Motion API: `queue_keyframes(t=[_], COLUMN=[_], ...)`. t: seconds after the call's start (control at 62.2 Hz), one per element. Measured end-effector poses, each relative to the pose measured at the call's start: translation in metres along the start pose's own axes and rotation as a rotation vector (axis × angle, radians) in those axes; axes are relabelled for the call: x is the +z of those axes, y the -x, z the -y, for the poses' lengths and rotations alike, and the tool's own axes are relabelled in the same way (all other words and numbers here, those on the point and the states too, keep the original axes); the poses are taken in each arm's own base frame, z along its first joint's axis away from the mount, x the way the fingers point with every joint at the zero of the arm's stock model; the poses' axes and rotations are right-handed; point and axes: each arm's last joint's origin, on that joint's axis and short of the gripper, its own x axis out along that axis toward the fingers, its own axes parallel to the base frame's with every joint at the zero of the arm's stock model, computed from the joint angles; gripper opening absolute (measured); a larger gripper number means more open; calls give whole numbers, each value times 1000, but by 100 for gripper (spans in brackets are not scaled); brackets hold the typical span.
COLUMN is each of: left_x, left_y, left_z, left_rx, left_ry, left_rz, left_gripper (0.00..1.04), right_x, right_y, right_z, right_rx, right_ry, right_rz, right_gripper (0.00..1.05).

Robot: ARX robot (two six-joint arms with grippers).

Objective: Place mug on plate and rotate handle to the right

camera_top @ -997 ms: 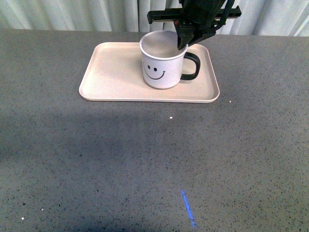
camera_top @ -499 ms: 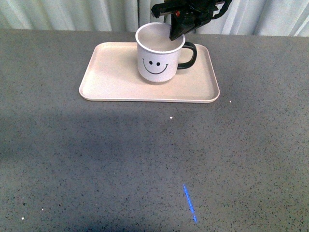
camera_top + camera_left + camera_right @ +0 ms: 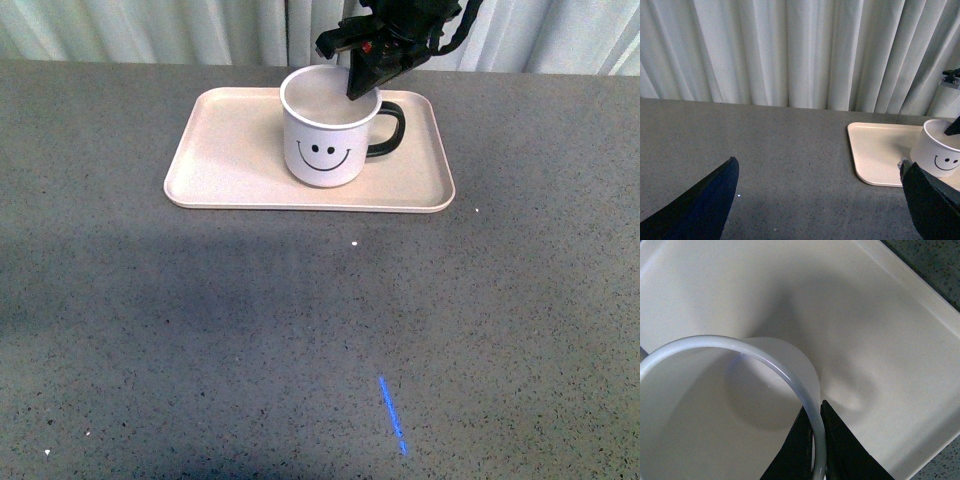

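1. My right gripper point(image 3: 362, 78) hangs from above at the far side of the worktop point(image 3: 300, 330). It is clamped on the mug point(image 3: 328, 140), gripping the rim at the back, on the handle side.
2. In the right wrist view its two dark fingers point(image 3: 842, 452) straddle the thin white rim. One is inside the mug and one outside, pressed tight against the wall with no gap showing.
3. The mug stands upright on the plate point(image 3: 225, 150), a little right of the plate's middle. I cannot tell for certain whether its base bears fully on the plate.
4. The handle point(image 3: 390, 130) sticks out to the robot's right, and the smiley face looks straight at the front camera.
5. The plate lies flat on the far part of the worktop, near the curtain point(image 3: 150, 30), with its long side running left to right.
6. My left gripper point(image 3: 819, 167) sits low over the worktop with its fingers spread wide and nothing between them. Part of the plate and the mug show beyond it in its own view, and it touches neither.
7. A short blue streak point(image 3: 392, 415) lies on the near part of the worktop, well apart from the plate.
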Motion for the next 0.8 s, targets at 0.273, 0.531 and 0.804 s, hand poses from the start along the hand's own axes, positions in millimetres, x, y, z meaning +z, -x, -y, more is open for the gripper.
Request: queue_keyframes(t=[0.273, 0.531, 0.804], left_x=[0, 0, 0], left_y=[0, 0, 0], left_z=[0, 0, 0], left_rx=[0, 0, 0], left_ry=[0, 0, 0], left_rz=[0, 0, 0], left_gripper=[95, 95, 95], right_x=[-2, -3, 3], right_y=[-5, -6, 3], right_z=[0, -1, 2], right_rx=[4, -4, -34], right_ry=[16, 37, 89], right_rz=[-10, -16, -12], right_gripper=[2, 20, 64])
